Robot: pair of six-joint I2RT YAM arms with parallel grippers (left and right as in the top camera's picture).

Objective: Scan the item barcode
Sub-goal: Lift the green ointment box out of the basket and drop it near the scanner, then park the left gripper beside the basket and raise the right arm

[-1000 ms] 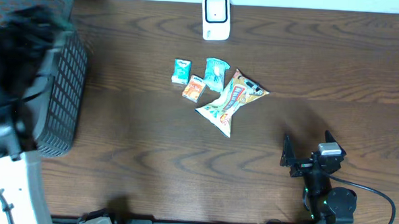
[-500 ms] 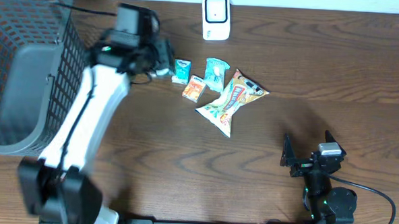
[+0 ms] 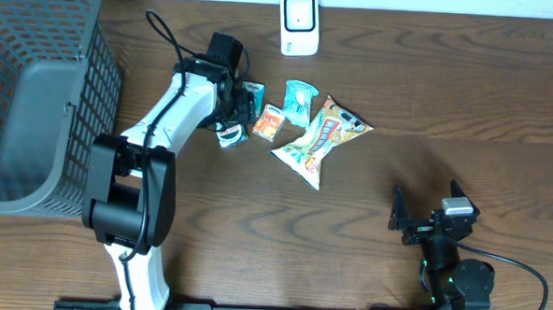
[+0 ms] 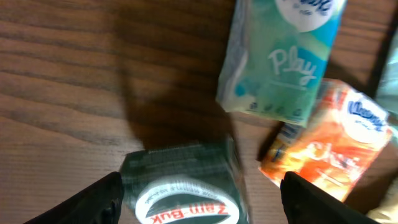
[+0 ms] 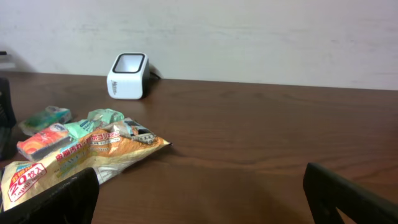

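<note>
Left pincer [image 4: 200,198] wide, straddling dark-green square packet w/ white oval label [image 4: 180,180], toward brown wooden table's [image 3: 255,229] far edge. Right pincer [image 5: 205,199] wide, empty — near-right corner.

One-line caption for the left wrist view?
Open left gripper straddling a green Zam-Buk pack on the wooden table, with a teal Play tissue pack and an orange tissue pack nearby.

Blurred green pack [image 4: 180,174], lower part beyond the bottom edge
</note>
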